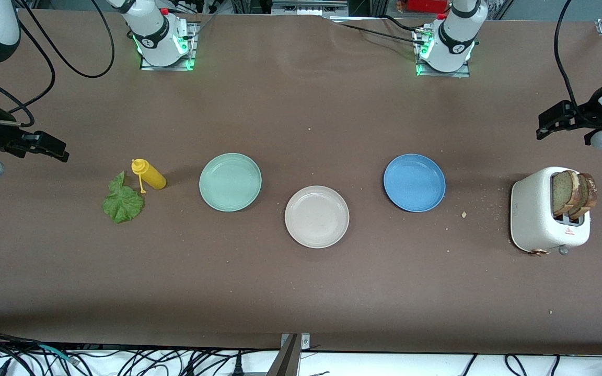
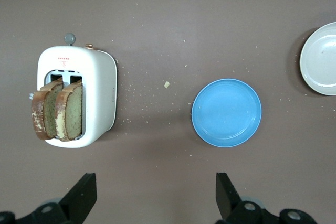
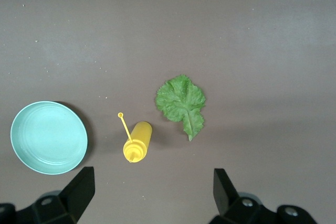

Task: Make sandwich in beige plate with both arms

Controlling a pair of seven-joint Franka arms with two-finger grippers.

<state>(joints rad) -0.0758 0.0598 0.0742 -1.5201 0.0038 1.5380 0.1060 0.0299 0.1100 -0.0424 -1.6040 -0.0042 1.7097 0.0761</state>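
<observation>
The beige plate (image 1: 316, 216) lies empty mid-table; its edge shows in the left wrist view (image 2: 320, 59). Two bread slices (image 1: 572, 194) stand in a white toaster (image 1: 533, 214) at the left arm's end, also in the left wrist view (image 2: 58, 111). A lettuce leaf (image 1: 122, 201) lies flat on the table at the right arm's end, also in the right wrist view (image 3: 181, 103). My left gripper (image 1: 546, 125) hangs open and empty over bare table beside the toaster (image 2: 155, 198). My right gripper (image 1: 58, 151) hangs open and empty over bare table beside the lettuce (image 3: 152, 195).
A mint-green plate (image 1: 230, 181) and a blue plate (image 1: 414, 183) lie on either side of the beige plate, a little farther from the front camera. A yellow squeeze bottle (image 1: 149, 175) lies beside the lettuce. Crumbs dot the table around the toaster.
</observation>
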